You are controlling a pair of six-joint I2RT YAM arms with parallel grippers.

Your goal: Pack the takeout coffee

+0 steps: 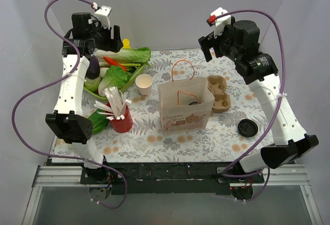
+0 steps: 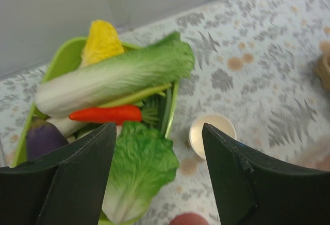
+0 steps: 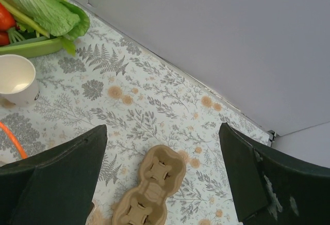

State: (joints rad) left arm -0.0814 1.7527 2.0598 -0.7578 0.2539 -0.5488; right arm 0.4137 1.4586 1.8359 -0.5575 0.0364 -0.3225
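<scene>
Top external view: coffee (image 1: 192, 101) sits inside the bag (image 1: 183, 116), only its black lid showing. Left gripper (image 2: 160, 129) hangs above the vegetable tray (image 2: 59, 62), jaws apart and empty. Right gripper (image 3: 162, 127), above the carrier (image 3: 149, 189), gapes wide, holding nothing.

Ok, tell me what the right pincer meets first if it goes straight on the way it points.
Most likely the grey back wall, beyond the gap between the fingers of the open right pincer. Nothing shows in the way, though depth is unclear.
</scene>
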